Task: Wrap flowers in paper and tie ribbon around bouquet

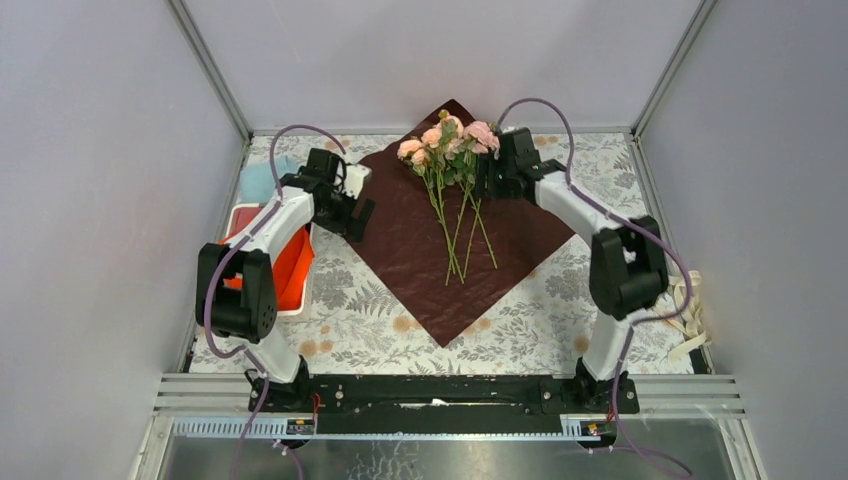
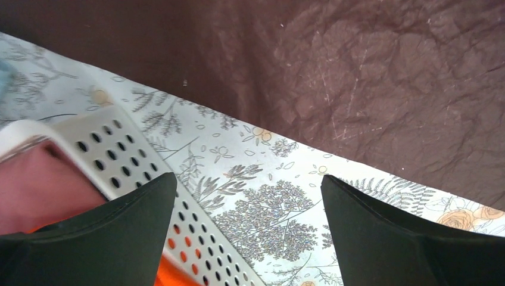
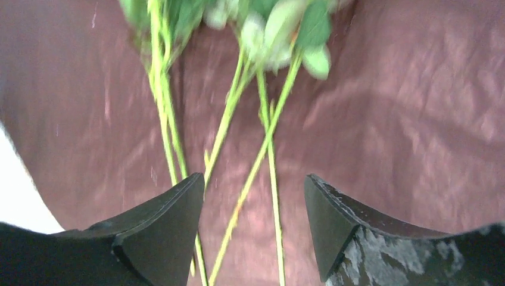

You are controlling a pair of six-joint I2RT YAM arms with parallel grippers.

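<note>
Since the flowers (image 1: 448,150) lie loose on the paper (image 1: 420,270), blooms toward 12 o'clock and stems (image 3: 269,156) trailing toward 6, nothing is held by either pincer. The right gripper (image 3: 253,185) is seen at the bunch's 3 o'clock side, its jaws parted fairly wide over the stems, which pass between and beneath them unpinched. The left gripper (image 2: 247,179) is spread wide and empty at the paper's 9 o'clock corner, over the tablecloth (image 2: 262,220) between the paper's edge and the basket (image 2: 119,155). The ribbon (image 1: 690,310) is heaped at the table's 4 o'clock edge, well apart from the paper.

The stems are judged thin, light and springy, apt to roll or fan out when nudged; they are best gathered midway down, below the leaves, so that no bloom is crushed. The paper looks thin and crinkled, easily torn or slid; it should be taken by a corner and folded over, not dragged. The ribbon is expected to be limp, so one end must be pinched.
</note>
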